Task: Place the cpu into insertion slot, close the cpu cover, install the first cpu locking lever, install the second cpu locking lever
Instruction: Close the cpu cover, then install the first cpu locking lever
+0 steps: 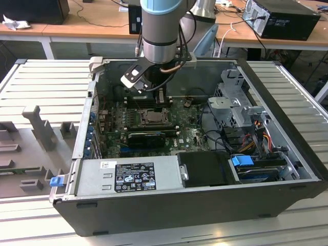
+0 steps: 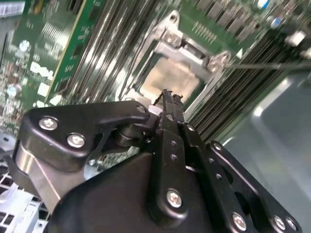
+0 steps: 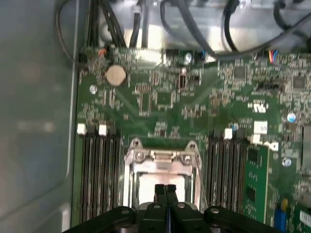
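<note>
Gripper (image 3: 164, 189) over the insertion slot (image 1: 140, 118), my fingers pressed together on nothing
In both wrist views the cpu (image 3: 147, 187) lies in the slot, its silver face showing through the cut-out of the cpu cover (image 3: 163, 156); my fingertips hang over that face, touching or not I cannot tell; memory slots (image 3: 99, 170) flank the socket

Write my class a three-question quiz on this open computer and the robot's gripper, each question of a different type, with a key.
1. True or false: the fingers of the gripper are spread wide apart.
2. Which is the gripper nearest to? A: the cpu framed by the cpu cover. B: the power supply. C: the drive cage.
3. What colour is the motherboard?
Key: 1 false, they are shut together; 2 A; 3 green.
</note>
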You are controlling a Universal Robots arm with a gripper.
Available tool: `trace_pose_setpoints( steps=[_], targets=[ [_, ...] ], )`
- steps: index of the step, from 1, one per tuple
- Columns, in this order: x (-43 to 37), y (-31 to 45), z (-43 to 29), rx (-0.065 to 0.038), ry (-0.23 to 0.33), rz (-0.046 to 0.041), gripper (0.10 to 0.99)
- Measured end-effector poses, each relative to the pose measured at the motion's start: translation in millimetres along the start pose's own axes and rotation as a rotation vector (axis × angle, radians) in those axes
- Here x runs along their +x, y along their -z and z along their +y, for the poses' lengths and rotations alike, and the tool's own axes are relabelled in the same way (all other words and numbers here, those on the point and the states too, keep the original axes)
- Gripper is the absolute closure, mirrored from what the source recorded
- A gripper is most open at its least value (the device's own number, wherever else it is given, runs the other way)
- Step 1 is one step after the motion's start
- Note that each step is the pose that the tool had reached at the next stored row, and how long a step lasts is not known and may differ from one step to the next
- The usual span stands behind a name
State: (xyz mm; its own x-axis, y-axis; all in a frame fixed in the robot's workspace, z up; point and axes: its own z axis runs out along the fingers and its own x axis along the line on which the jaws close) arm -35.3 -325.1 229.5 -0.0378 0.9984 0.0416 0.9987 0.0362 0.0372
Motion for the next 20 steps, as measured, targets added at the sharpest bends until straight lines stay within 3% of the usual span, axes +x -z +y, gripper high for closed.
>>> trace_pose_setpoints(
  steps=[6, 13, 15, 20],
  targets=[
    [0.3, 0.2, -7.8, 0.000, 0.000, 0.0001, 0.980],
    [0.5, 5.5, -7.9, 0.000, 0.000, -0.0001, 0.980],
    [0.8, 10.9, -7.7, 0.000, 0.000, -0.0004, 0.980],
    [1.0, 15.9, -7.5, 0.000, 0.000, -0.0018, 0.980]
  ],
)
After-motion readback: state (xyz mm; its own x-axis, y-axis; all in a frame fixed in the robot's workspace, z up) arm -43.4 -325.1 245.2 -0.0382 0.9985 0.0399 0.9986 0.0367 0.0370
